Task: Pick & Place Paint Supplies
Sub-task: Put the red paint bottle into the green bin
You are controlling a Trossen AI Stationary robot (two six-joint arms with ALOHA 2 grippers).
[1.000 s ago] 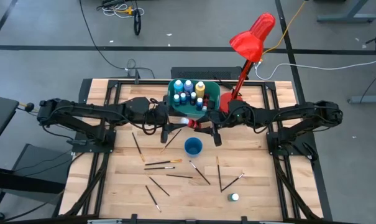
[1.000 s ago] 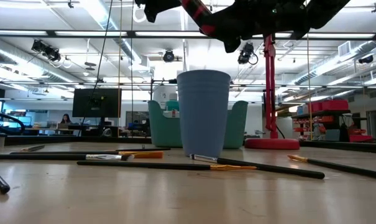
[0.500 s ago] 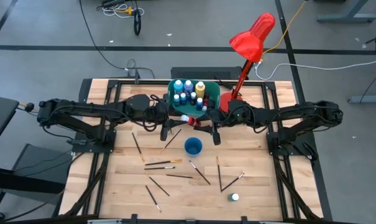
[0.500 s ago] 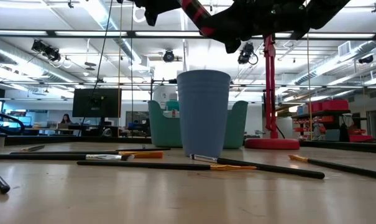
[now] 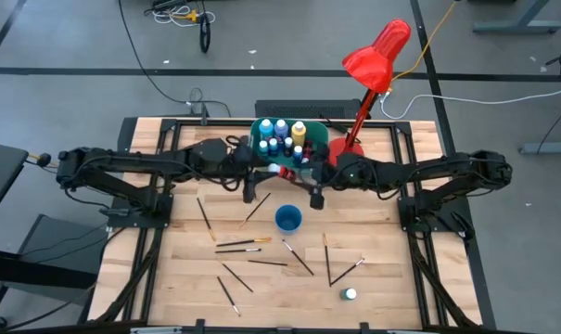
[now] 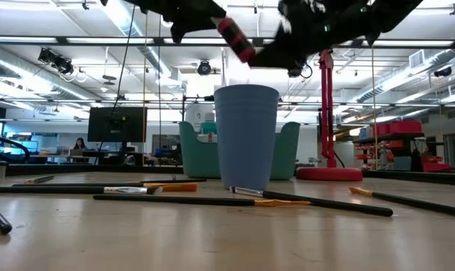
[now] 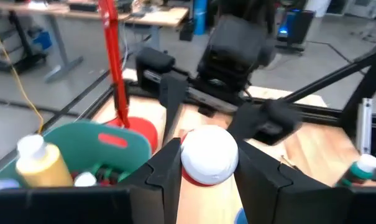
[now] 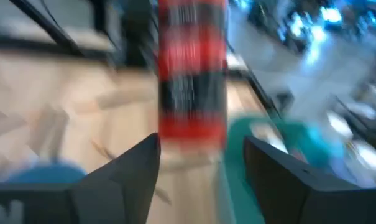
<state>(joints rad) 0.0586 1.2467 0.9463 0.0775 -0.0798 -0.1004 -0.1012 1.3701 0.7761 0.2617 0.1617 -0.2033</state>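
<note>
Above the blue cup (image 5: 287, 218), left claw (image 7: 207, 163) grips red bottle (image 7: 207, 158); right claw (image 8: 194, 155) open.

Far-middle edge of the table (image 5: 169, 269) is jammed: teal tub (image 5: 261, 130) packed with paint bottles (image 5: 282, 137), red lamp (image 5: 375, 54) base hard against its right side, pole leaning out past the far edge. Both grippers meet just in front of the tub, left gripper (image 5: 273, 170) clamped on a red bottle (image 5: 276, 170), right gripper (image 5: 303, 179) spread beside it. Blue cup (image 5: 288, 218) stands just nearer, mid-table. Brushes (image 5: 243, 243) litter the near half; one white-capped bottle (image 5: 350, 294) near the near edge, right of centre. Far-left and far-right corners bare wood.
</note>
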